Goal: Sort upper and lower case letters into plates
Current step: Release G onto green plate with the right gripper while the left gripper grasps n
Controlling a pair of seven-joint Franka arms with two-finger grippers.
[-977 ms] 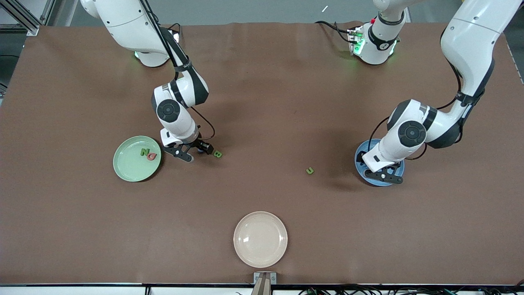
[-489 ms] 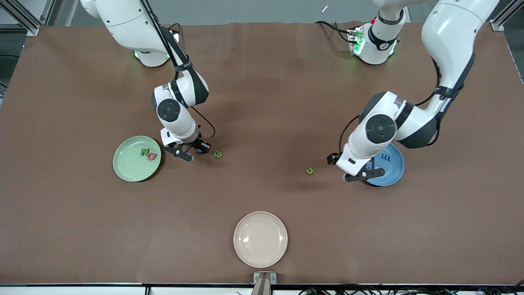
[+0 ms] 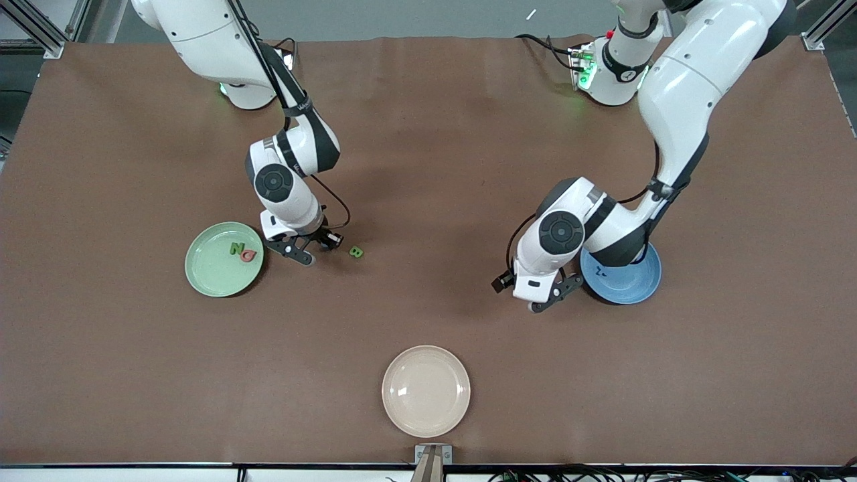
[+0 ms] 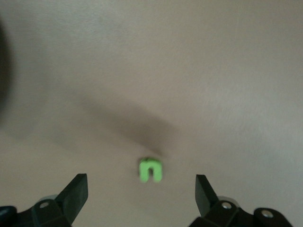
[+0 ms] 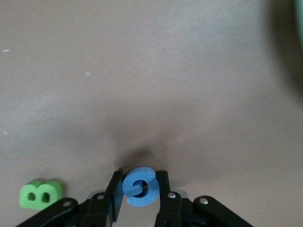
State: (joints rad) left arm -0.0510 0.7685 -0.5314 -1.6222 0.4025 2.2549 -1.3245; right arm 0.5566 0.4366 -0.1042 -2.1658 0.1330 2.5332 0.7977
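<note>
On the pale mint green round plate point(image 3: 223, 260): two letters sorted. Right gripper point(image 5: 138, 190) fingers pinched a blue foam letter point(image 5: 138, 186); left gripper point(image 4: 141, 195) fingers spread above small green letter point(image 4: 150, 170); green B point(image 3: 356, 252) remained.

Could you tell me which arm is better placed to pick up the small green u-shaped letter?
Left. The left gripper hangs open over the green letter; the right gripper is shut on a blue letter.

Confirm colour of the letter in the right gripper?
Blue letter, clamped in the right gripper; right wrist view shows it best.
</note>
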